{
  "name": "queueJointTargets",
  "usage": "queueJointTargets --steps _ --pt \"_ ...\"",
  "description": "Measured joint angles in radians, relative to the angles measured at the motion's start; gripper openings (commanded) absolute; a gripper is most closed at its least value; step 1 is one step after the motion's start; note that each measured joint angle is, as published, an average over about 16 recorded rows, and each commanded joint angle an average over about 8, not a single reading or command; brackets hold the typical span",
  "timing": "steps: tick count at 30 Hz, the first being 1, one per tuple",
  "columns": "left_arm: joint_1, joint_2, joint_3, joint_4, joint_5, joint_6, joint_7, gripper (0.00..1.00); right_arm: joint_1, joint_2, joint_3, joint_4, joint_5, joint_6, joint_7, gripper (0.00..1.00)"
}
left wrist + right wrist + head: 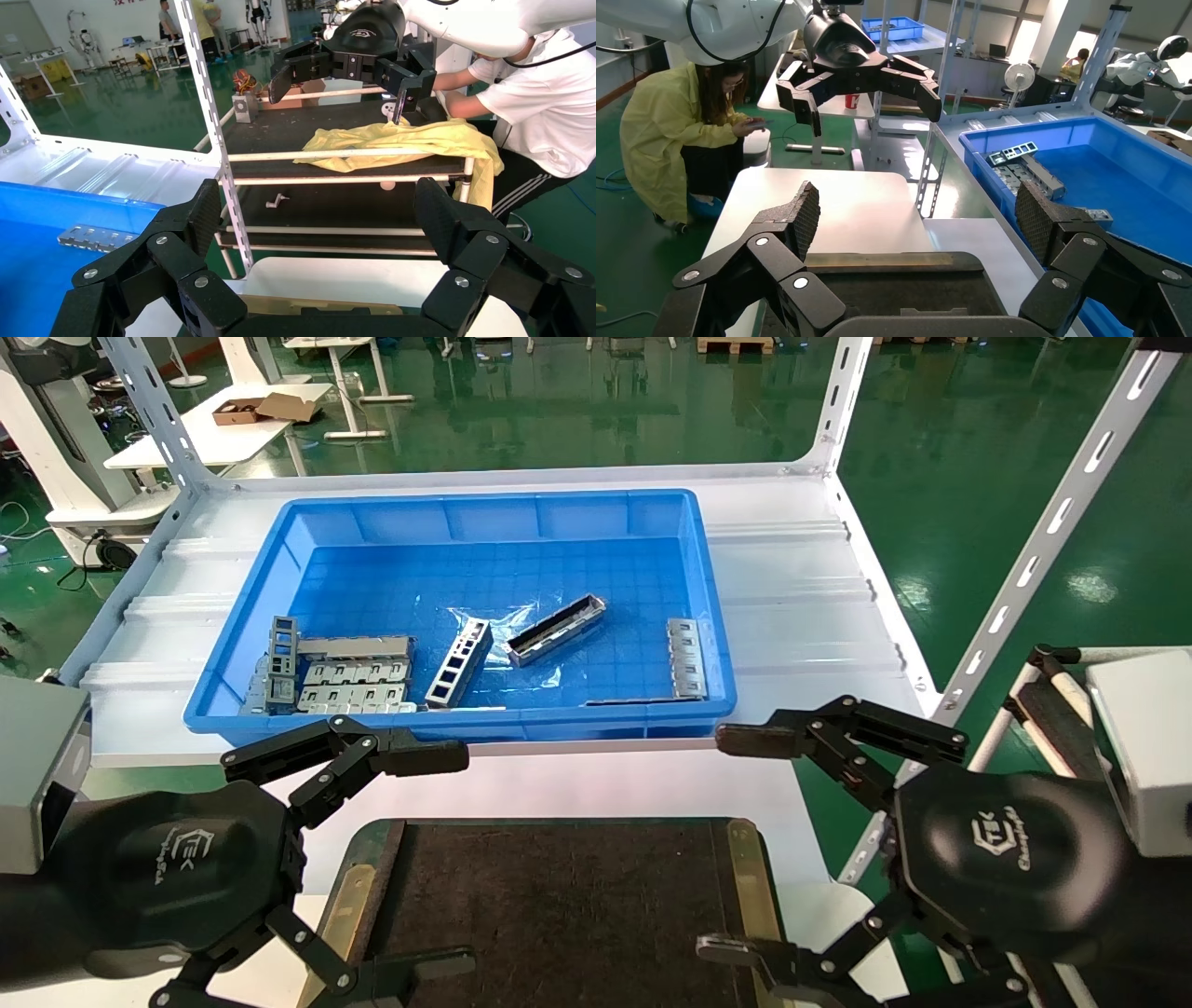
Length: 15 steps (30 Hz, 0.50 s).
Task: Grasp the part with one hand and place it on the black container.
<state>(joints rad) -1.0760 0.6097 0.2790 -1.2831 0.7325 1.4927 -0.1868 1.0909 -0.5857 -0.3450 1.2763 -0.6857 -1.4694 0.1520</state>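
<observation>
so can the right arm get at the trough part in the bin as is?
Probably yes. The part lies alone mid-bin in the blue bin, nothing on top of it. The right gripper is open and empty, near the black container.

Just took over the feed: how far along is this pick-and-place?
Nothing is done yet. The long silver-grey trough-shaped metal part lies in the blue plastic bin. The flat black felt-faced container holds nothing. Left gripper and right gripper hover over it, jaws open. Grasping and placing remain.
</observation>
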Motion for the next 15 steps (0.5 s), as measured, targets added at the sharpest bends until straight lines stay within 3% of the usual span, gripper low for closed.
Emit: queueJointTargets --steps 15 --pt "-0.044 0.014 0.013 0.014 0.074 -0.057 0.008 1.00 0.000 0.000 0.000 0.000 0.000 0.000 0.000 1.00"
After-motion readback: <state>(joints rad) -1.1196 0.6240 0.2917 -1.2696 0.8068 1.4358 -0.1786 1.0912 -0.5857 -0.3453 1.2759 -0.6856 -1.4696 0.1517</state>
